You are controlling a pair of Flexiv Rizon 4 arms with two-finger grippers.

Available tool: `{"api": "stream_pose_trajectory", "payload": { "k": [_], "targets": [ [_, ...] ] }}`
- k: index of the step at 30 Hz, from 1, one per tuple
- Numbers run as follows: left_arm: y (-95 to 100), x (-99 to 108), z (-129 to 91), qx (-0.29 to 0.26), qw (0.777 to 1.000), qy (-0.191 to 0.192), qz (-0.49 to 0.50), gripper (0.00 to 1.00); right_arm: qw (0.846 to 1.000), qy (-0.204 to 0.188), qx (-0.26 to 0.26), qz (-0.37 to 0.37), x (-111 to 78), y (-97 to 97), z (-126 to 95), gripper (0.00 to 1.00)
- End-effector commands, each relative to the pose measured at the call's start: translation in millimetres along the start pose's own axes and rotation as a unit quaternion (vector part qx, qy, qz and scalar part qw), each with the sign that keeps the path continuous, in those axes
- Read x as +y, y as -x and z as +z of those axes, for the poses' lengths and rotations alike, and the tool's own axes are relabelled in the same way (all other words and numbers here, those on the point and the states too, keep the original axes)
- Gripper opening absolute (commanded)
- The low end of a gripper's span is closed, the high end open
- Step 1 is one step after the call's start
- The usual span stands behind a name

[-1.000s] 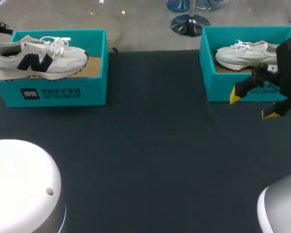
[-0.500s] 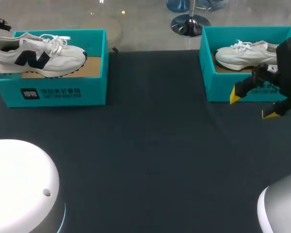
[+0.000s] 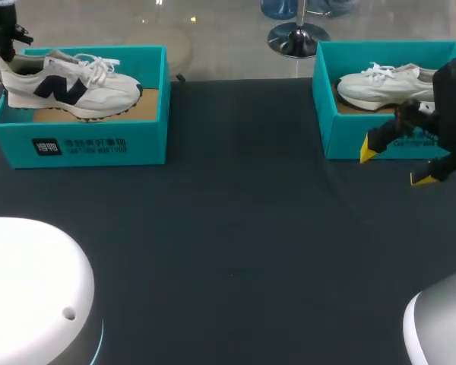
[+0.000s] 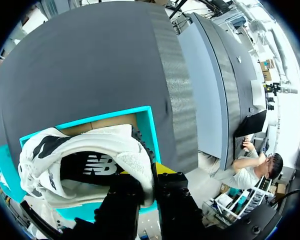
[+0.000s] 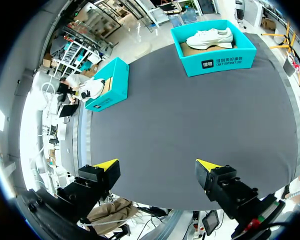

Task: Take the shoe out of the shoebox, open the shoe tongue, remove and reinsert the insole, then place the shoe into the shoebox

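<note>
At the far left, the left gripper [image 3: 3, 44] pinched the heel of the white sneaker [image 3: 70, 85]. In the left wrist view one finger [image 4: 121, 200] sat on each side of the heel collar, a sliver of yellow tip showing just beside it. The sneaker, with a dark logo on its side and white laces, lay lengthwise over the open top of the left shoebox [image 3: 80, 144], its toe pointing toward the table's middle. Its sole was close above the brown cardboard floor of the box; whether it touched that floor could not be told. The teal box stood at the far edge of the dark table [image 3: 235, 228], its printed side facing the robot.

The middle of the table was well apart from both boxes.

To the right, the right shoebox [image 3: 342, 137], also teal, stood at the far edge and held a second white sneaker [image 3: 380, 82] resting inside it. Just in front of this box hung the right gripper [image 3: 394, 165], its yellow-tipped fingers spread wide with nothing between them, near the box's front wall.
</note>
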State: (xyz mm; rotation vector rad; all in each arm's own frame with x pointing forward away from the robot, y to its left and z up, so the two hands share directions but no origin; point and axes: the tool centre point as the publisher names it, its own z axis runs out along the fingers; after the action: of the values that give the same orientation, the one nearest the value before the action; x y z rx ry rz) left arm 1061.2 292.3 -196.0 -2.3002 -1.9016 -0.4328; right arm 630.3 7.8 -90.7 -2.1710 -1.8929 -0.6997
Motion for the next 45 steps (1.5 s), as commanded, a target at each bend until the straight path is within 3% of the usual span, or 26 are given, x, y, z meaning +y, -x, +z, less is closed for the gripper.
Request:
{"api": "stream_pose_trajectory", "payload": {
  "k": [1,12,29,45],
  "targets": [
    [-3.7,13.9,10.4,-0.011,1.000,-0.014,0.006,0.00,1.000,-0.003,-0.002,0.001,3.2,-2.2,0.2,1.00],
    [-3.3,21.5,16.4,-0.026,1.000,-0.012,0.006,0.00,1.000,-0.003,-0.002,0.001,3.2,-2.2,0.2,1.00],
    [13.5,22.6,69.3,-0.034,0.999,-0.036,-0.016,0.00,1.000,-0.003,-0.002,0.001,3.2,-2.2,0.2,1.00],
    [32.0,13.5,118.3,-0.057,0.998,-0.019,0.025,0.00,1.000,-0.003,-0.002,0.001,3.2,-2.2,0.2,1.00]
  ]
}}
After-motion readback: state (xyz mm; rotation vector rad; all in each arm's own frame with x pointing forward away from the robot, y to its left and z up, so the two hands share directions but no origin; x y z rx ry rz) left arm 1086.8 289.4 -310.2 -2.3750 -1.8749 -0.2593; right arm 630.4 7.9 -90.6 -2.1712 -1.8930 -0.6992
